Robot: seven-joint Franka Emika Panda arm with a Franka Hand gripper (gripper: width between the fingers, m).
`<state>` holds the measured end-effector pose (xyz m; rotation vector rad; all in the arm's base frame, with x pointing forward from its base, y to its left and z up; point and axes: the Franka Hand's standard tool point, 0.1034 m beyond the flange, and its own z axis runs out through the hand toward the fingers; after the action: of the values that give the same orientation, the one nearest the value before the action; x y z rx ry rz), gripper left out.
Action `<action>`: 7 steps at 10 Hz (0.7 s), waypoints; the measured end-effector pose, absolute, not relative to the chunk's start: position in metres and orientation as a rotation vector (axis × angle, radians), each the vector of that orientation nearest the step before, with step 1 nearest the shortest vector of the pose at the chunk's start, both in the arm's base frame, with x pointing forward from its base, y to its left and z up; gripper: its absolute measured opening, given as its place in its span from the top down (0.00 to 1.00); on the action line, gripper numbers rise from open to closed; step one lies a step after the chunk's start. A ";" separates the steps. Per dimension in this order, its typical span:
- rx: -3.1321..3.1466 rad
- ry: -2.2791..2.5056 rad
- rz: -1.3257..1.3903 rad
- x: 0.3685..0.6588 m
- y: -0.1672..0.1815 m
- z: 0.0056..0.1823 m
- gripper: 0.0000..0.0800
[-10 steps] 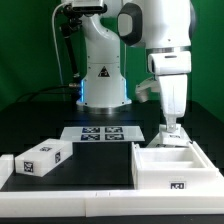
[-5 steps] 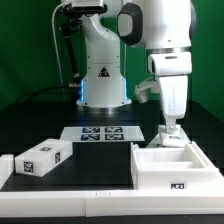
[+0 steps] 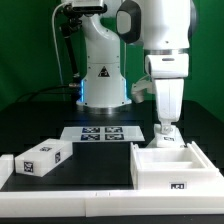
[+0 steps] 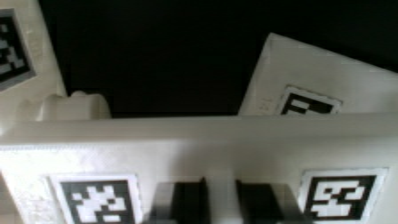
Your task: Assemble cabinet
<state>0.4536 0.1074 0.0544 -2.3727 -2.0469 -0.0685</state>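
Rises as one white arm (image 3: 165,45) from a base (image 3: 103,85) at the back of the black surface (image 3: 40,125), folds over at the top and hangs straight down on the exterior view's right. Points the wrist vertically, with the jaws aimed down and closed on a separate white piece standing just behind the cabinet body (image 3: 170,170). Shows, in the wrist view, two dark fingertips (image 4: 182,205) drawn close, with only a thin pale slit between them, so jaws as good as closed, with the white piece pinched there. Counts out as one arm, one pair of jaws, one large open-topped cabinet body on the exterior view's right near the front, one white piece in the jaws behind it, and one small white block (image 3: 42,158) lying on the exterior view's left, well apart from the body. Adds one marker board (image 3: 100,133) flat between the base and those parts, and one low white rail (image 3: 60,200) along the front. Carries one tag (image 3: 178,185) on the body's front face, and more on the top and side of the small white block. Takes in four tags from the wrist view: two on a white wall (image 4: 196,150) right by the fingertips, one on a pale sheet (image 4: 311,70) beyond it, one cut off at the frame's edge.
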 end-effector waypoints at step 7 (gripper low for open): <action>-2.371 -2.067 -0.107 0.454 0.113 0.063 0.91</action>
<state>0.4535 0.1135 0.0633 -2.3712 -2.0672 -0.1074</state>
